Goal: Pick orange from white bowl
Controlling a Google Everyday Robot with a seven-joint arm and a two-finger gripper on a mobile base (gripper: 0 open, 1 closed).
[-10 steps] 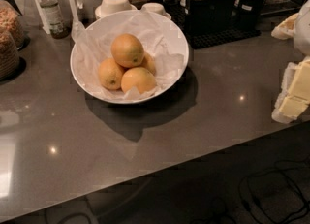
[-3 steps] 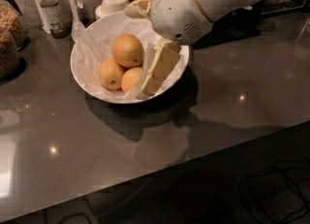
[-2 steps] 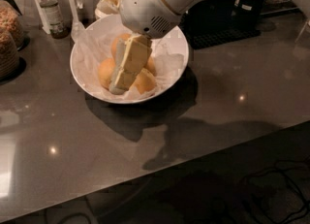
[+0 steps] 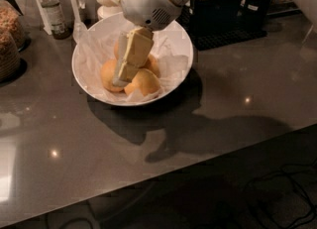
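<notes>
My gripper [image 4: 122, 76] hangs above the white bowl [image 4: 184, 38], directly over the orange [image 4: 117, 49], which it mostly hides. Grip state: open, holding nothing. Orange not lifted out; grasp and lift remain.

No text, brand or number is legible; labels on the bottle [image 4: 50, 11] and black bins [image 4: 233, 6] are unreadable. The gripper [image 4: 121, 78] hangs above the white bowl [image 4: 182, 42].
</notes>
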